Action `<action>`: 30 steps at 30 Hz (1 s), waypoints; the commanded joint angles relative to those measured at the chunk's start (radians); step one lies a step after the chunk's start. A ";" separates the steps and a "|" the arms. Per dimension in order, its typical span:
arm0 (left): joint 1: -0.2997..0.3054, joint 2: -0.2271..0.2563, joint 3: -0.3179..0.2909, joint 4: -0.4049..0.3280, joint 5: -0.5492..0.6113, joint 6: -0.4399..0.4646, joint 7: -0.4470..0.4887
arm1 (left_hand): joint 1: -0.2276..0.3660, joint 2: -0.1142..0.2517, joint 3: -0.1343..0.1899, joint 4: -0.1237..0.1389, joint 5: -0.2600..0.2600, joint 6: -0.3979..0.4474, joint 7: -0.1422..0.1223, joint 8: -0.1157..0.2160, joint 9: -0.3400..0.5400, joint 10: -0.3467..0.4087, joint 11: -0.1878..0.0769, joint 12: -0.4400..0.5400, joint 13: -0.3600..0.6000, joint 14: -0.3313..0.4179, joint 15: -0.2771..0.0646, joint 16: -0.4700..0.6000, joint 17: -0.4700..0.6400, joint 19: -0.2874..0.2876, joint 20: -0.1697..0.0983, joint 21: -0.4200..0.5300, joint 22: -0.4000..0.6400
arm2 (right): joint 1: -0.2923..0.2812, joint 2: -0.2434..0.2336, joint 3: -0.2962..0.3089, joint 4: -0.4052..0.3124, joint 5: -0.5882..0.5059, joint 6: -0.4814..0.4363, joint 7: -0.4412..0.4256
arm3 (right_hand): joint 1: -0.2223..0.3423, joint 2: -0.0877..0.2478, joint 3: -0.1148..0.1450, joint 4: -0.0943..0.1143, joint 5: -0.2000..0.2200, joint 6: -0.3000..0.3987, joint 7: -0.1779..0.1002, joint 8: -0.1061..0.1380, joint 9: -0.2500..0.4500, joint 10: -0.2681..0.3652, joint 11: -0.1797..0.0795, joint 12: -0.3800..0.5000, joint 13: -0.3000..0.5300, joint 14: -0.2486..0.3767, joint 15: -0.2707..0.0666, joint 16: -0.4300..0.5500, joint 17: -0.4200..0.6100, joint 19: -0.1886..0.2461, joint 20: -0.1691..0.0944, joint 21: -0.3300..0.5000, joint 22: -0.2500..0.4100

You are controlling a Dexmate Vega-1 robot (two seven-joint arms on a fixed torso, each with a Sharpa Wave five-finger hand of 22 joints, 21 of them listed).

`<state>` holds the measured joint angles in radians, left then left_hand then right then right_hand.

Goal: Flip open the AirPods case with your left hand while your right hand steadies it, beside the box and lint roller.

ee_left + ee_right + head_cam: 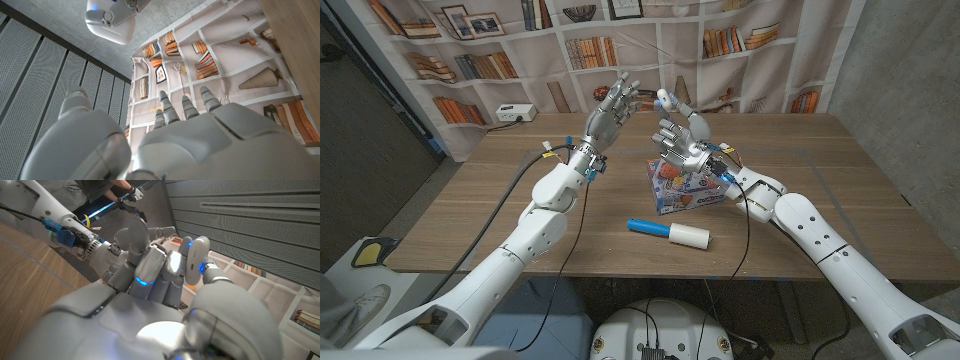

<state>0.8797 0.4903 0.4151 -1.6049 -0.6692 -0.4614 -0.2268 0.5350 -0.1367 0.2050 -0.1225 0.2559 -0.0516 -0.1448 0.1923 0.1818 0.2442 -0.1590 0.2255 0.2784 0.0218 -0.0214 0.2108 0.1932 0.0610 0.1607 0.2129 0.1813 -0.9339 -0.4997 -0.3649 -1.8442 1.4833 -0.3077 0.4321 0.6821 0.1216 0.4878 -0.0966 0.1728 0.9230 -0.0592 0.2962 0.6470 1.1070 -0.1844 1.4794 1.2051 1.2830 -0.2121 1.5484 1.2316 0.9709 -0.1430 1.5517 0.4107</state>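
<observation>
Your right hand (682,140) is raised above the box (682,190), and its thumb and index fingertips pinch the white AirPods case (196,260) — the rounded end of the case (663,97) pokes out at the top of the grip, well clear of the counter (820,170). Your left hand (612,112) hangs in the air just beside it, fingers (625,88) spread and holding nothing, tips near the case but not yet touching.

The lid does not look opened yet, though the seam is too small to make out, so judge it as still shut. To do this step well, keep the right hand quiet and firm, with its fingers on the body of the case and off the lid end. Bring one left fingertip or the thumb to the exposed end, catch the lip of the lid and push it back along its hinge — a light lever, not a pull that drags the case out of the grip.

The lint roller (669,233) lies on the counter nearer to you, apart from both hands; leave it alone.
</observation>
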 commanded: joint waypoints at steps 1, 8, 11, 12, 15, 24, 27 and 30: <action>0.003 0.023 -0.001 -0.030 0.033 0.024 0.049 | 0.025 0.013 0.003 -0.003 0.015 0.005 0.000 0.007 0.003 0.012 0.003 0.001 0.000 0.007 0.003 0.006 0.005 0.006 0.007 0.005 0.003 | 0.006 -0.011 -0.004 -0.002 -0.019 -0.001 0.008 | 0.042 0.052 0.152 -0.030 0.007 0.006 -0.002 -0.002 0.007 -0.008 -0.022 -0.001 0.001 0.008 -0.001 0.001 0.002 -0.004 -0.069 0.001 0.002; -0.021 0.001 0.014 0.009 0.005 -0.006 -0.007 | 0.045 0.036 0.012 -0.004 0.028 0.003 0.002 0.006 0.003 0.008 0.010 0.000 -0.004 0.006 0.005 0.004 0.005 0.000 0.012 0.001 0.003 | 0.013 -0.014 -0.010 0.000 -0.023 -0.007 0.012 | 0.040 0.051 0.154 -0.030 0.007 0.008 -0.002 -0.003 0.007 -0.009 -0.022 -0.002 0.000 0.009 -0.001 0.001 0.002 -0.004 -0.070 0.001 0.001; -0.028 0.002 0.019 0.010 0.008 0.000 -0.012 | 0.063 0.058 0.023 -0.005 0.034 0.001 0.007 0.005 0.003 0.006 0.017 -0.001 -0.007 0.004 0.009 0.002 0.005 -0.002 0.016 -0.001 0.003 | 0.021 -0.015 -0.015 0.003 -0.026 -0.012 0.016 | 0.039 0.051 0.154 -0.031 0.007 0.007 0.000 -0.003 0.009 -0.004 -0.021 0.005 0.007 0.009 -0.001 0.001 0.002 -0.003 -0.070 0.001 0.001; -0.030 0.004 0.020 0.010 0.011 0.003 -0.011 | 0.067 0.061 0.024 -0.005 0.035 0.001 0.008 0.005 0.003 0.006 0.016 -0.001 -0.008 0.004 0.009 0.001 0.005 -0.003 0.015 -0.001 0.003 | 0.022 -0.016 -0.016 0.004 -0.028 -0.012 0.018 | 0.039 0.051 0.155 -0.031 0.007 0.008 -0.002 -0.003 0.009 -0.006 -0.021 0.003 0.005 0.009 -0.001 0.001 0.002 -0.003 -0.070 0.001 0.001; -0.036 0.008 0.024 0.009 0.040 0.001 0.002 | 0.080 0.072 0.030 -0.008 0.038 -0.002 0.011 0.004 0.003 0.003 0.018 -0.002 -0.010 -0.003 0.015 -0.002 0.005 -0.004 0.018 -0.003 0.004 | 0.026 -0.017 -0.017 0.005 -0.027 -0.016 0.017 | 0.039 0.051 0.155 -0.031 0.007 0.009 -0.002 -0.004 0.007 -0.007 -0.021 0.003 0.005 0.009 -0.001 0.001 0.002 -0.003 -0.070 0.001 0.000; -0.025 0.025 0.017 -0.031 0.255 -0.035 0.151 | 0.088 0.044 0.010 -0.012 0.048 -0.042 0.003 -0.007 0.003 -0.019 0.013 -0.009 -0.017 -0.021 0.012 -0.011 0.004 -0.009 0.012 -0.006 0.003 | 0.032 -0.019 -0.016 0.010 -0.026 -0.022 0.013 | 0.037 0.050 0.157 -0.032 0.006 0.008 0.000 -0.007 0.007 -0.005 -0.022 0.003 0.005 0.010 -0.001 0.001 0.002 -0.002 -0.069 0.001 -0.001; -0.015 0.031 0.010 -0.049 0.301 -0.034 0.193 | 0.087 0.035 0.004 -0.013 0.051 -0.033 0.001 -0.002 0.003 -0.015 0.009 -0.007 -0.018 -0.022 0.012 -0.010 0.004 -0.008 0.011 -0.006 0.003 | 0.034 -0.017 -0.016 0.012 -0.025 -0.022 0.014 | 0.035 0.050 0.158 -0.032 0.006 0.008 0.002 -0.007 0.009 -0.004 -0.021 0.004 0.006 0.009 -0.001 0.001 0.002 -0.002 -0.069 0.002 0.000; -0.009 0.033 0.004 -0.050 0.338 -0.046 0.224 | 0.086 0.027 -0.002 -0.013 0.055 -0.025 -0.002 0.001 0.003 -0.007 0.006 -0.004 -0.020 -0.019 0.008 -0.009 0.005 -0.003 0.010 -0.005 0.003 | 0.035 -0.016 -0.016 0.014 -0.024 -0.024 0.014 | 0.035 0.050 0.158 -0.032 0.006 0.010 0.003 -0.007 0.009 -0.011 -0.022 -0.002 0.000 0.010 -0.001 0.001 0.002 -0.002 -0.069 0.001 -0.001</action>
<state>0.8516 0.5032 0.4344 -1.6116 -0.4880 -0.4867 -0.1246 0.6202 -0.0970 0.2090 -0.1353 0.3010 -0.0843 -0.1410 0.1876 0.1841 0.2288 -0.1435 0.2181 0.2599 0.0070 -0.0070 0.2060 0.1931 0.0517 0.1699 0.2070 0.1815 -0.9062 -0.5162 -0.3797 -1.8364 1.4593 -0.3252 0.4453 0.6780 0.1256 0.4878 -0.0966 0.1737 0.9210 -0.0571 0.2912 0.6536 1.1070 -0.1844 1.4792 1.2063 1.2830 -0.2121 1.5484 1.2316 0.9709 -0.1430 1.5517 0.4080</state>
